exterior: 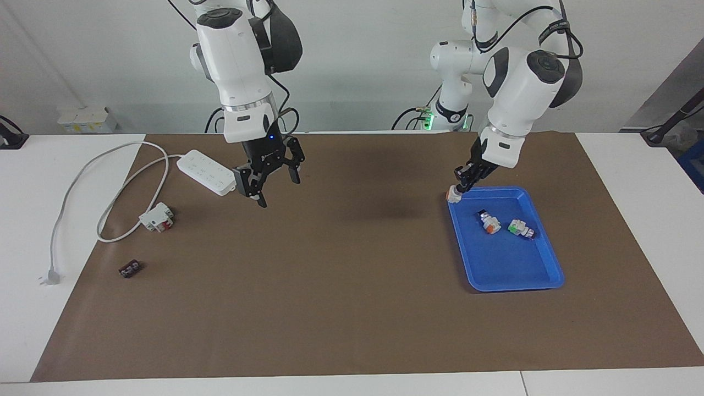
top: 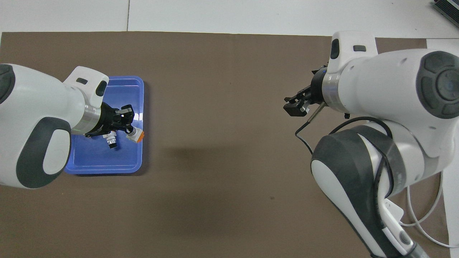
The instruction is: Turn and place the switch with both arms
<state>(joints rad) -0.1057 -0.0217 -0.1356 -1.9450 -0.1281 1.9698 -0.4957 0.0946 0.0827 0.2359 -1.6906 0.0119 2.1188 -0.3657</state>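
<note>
My left gripper (exterior: 461,187) is shut on the switch (exterior: 453,194), a small white block with an orange side. It holds it well above the blue tray's (exterior: 506,264) corner nearest the robots. In the overhead view the left gripper (top: 128,128) and the held switch (top: 136,135) sit over the tray (top: 107,161). A second orange-marked block (exterior: 488,221) and a green-marked block (exterior: 520,228) lie in the tray. My right gripper (exterior: 279,192) is open and empty, raised over the mat beside the power strip; it also shows in the overhead view (top: 294,106).
A white power strip (exterior: 206,171) with its cable lies toward the right arm's end. A larger white block with red parts (exterior: 157,217) and a small black part (exterior: 130,269) lie farther from the robots than the strip. A brown mat (exterior: 352,286) covers the table.
</note>
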